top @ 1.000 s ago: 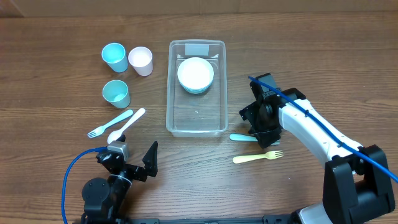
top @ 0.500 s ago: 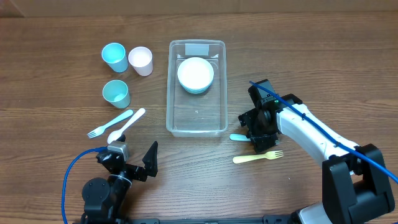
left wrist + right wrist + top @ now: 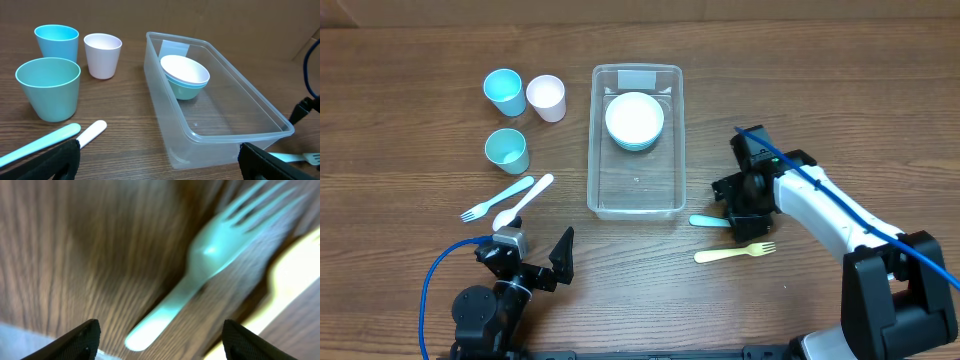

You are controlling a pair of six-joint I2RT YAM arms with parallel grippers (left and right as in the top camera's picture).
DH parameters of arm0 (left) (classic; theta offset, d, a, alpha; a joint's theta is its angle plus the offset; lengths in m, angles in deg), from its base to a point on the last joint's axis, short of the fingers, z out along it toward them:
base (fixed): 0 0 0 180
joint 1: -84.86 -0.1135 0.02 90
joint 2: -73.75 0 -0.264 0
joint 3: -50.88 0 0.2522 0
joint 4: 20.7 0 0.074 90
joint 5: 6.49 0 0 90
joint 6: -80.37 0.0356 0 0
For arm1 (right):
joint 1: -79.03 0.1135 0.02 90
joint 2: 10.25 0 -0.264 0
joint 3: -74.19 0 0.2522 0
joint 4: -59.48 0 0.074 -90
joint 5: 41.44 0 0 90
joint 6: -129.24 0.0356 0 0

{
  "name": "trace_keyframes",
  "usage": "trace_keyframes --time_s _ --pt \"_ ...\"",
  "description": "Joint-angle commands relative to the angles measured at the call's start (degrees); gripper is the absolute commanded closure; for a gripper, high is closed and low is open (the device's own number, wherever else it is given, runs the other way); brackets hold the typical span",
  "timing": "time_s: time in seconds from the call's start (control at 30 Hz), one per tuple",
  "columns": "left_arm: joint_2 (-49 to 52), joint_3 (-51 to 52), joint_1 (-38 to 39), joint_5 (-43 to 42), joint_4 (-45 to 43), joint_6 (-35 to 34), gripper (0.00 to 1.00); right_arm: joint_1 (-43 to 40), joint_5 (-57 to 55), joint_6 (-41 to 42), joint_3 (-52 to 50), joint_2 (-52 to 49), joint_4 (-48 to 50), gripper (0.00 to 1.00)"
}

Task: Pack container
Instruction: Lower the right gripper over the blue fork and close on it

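Observation:
The clear plastic container (image 3: 636, 180) lies in the middle of the table, its pale label at the far end; it also shows in the left wrist view (image 3: 235, 127). A white bowl stacked in a teal bowl (image 3: 634, 120) sits in its far half. My right gripper (image 3: 740, 222) is open just above a teal fork (image 3: 705, 221), which lies between its fingers in the right wrist view (image 3: 200, 275). A yellow fork (image 3: 732, 254) lies beside it. My left gripper (image 3: 532, 262) is open and empty near the front edge.
Two teal cups (image 3: 504, 90) (image 3: 507, 150) and a pink-white cup (image 3: 546, 97) stand at the left. A blue fork (image 3: 495, 200) and a white spoon (image 3: 524, 201) lie left of the container.
My right gripper has moved toward the front and lowered over the teal fork, then shifted slightly right. The left arm has not moved.

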Motion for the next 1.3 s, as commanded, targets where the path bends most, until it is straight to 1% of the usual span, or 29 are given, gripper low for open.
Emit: trace_keyframes --time_s 0.0,0.07,0.2,0.33,0.37,0.5,0.63,0.87,1.0,1.03,1.07,1.1,1.17,1.27 --pt "-0.37 0.22 -0.22 -0.66 -0.17 -0.81 0.00 -1.38 -1.90 -0.57 -0.39 0.85 -1.68 0.20" --pt "-0.37 0.22 -0.22 -0.66 -0.17 -0.79 0.00 -1.38 -2.12 -0.35 -0.39 0.83 -1.88 0.20" --pt "-0.37 0.22 -0.22 -0.66 -0.17 -0.79 0.00 -1.27 -2.43 1.40 -1.55 0.79 -2.23 0.24" --pt "-0.37 0.22 -0.22 -0.66 -0.17 -0.79 0.00 -1.14 -3.34 1.36 -1.57 0.79 2.47 0.25" --pt "-0.37 0.22 -0.22 -0.66 -0.17 -0.79 0.00 -0.81 -3.85 1.36 -1.57 0.72 3.37 0.27" --pt "-0.37 0.22 -0.22 -0.66 -0.17 -0.79 0.00 -0.13 -4.79 1.36 -1.57 0.63 5.16 0.30" --pt "-0.37 0.22 -0.22 -0.66 -0.17 -0.79 0.00 -0.09 -3.26 1.36 -1.57 -2.25 4.17 0.30" --pt "-0.37 0.22 -0.22 -0.66 -0.17 -0.79 0.00 -0.07 -4.13 1.36 -1.60 -2.47 4.20 0.32" --pt "-0.37 0.22 -0.22 -0.66 -0.17 -0.79 0.00 -0.09 -4.11 1.36 -1.60 -4.70 4.22 0.32" --pt "-0.37 0.22 -0.22 -0.66 -0.17 -0.79 0.00 -0.09 -4.13 1.36 -1.60 -5.05 4.22 0.34" --pt "-0.37 0.22 -0.22 -0.66 -0.17 -0.79 0.00 -0.15 -4.39 1.33 -1.60 -5.16 4.48 0.42" --pt "-0.37 0.22 -0.22 -0.66 -0.17 -0.79 0.00 -0.15 -4.92 1.33 -1.60 -5.16 4.50 0.45" --pt "-0.37 0.22 -0.22 -0.66 -0.17 -0.79 0.00 -0.15 -5.84 1.33 -1.60 -5.20 4.83 0.54" --pt "-0.37 0.22 -0.22 -0.66 -0.17 -0.79 0.00 -0.15 -7.63 1.33 -1.60 -5.25 5.68 0.64"
